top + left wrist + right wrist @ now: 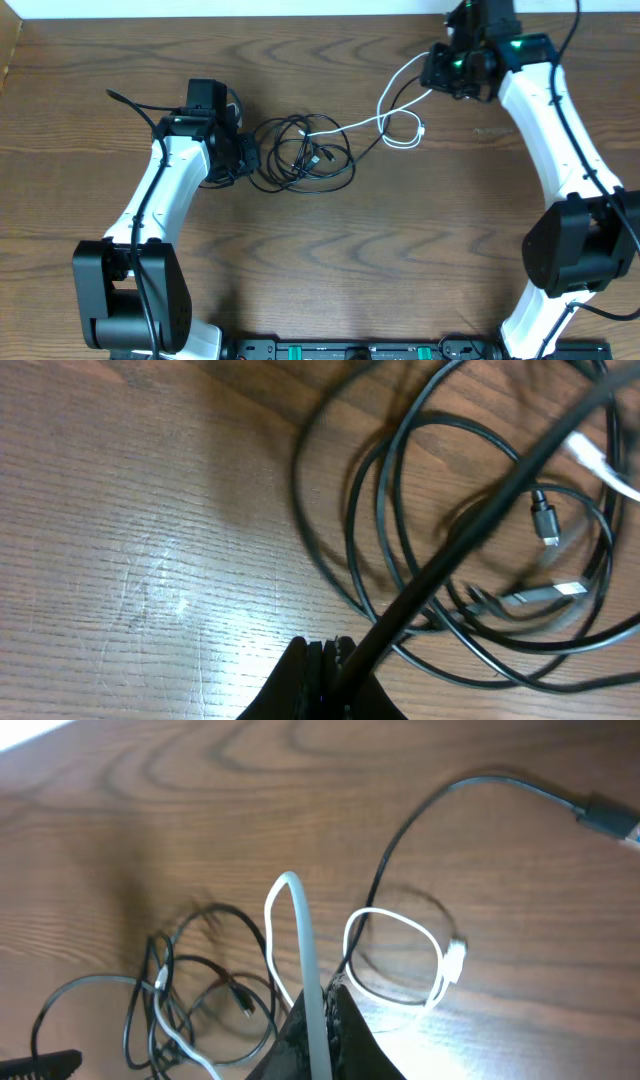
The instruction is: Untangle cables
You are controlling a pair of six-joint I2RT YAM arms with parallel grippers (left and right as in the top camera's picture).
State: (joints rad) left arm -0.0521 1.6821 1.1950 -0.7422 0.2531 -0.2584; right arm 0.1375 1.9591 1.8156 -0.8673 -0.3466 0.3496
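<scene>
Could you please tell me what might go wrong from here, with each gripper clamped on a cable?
1. The white cable runs through the black tangle; if the right gripper pulls away, the tangle may tighten rather than loosen.
2. The left gripper pinches just one black strand, so pulling could drag the whole tangle along instead of freeing anything.

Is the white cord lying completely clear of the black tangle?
No: seen from overhead, the white cord runs left from its loop straight into the black cords, its far end lying among their coils.
</scene>
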